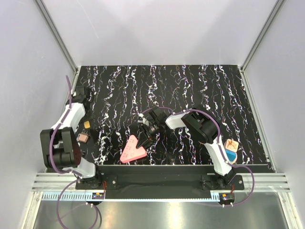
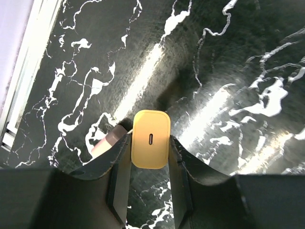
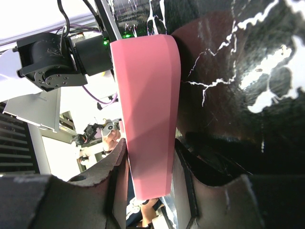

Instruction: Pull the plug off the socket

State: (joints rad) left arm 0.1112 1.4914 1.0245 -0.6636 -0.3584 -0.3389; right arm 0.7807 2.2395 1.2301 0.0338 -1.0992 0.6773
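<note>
The left tool (image 2: 150, 143) is clenched on the yellow plug (image 2: 151, 136) at the left side of the bench (image 1: 190, 86). A small pink block (image 2: 108, 141) lies just beside one of its fingers. The right tool (image 3: 150, 148) grasps the pink socket (image 3: 147, 95) near the bench's front middle, and the plug is free of the socket and well apart from it.

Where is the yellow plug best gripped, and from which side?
Grip the yellow plug across its two long flat sides, coming from the face with the port. Those sides are straight and parallel, while the corners are rounded. The left gripper flanks it that way.
</note>
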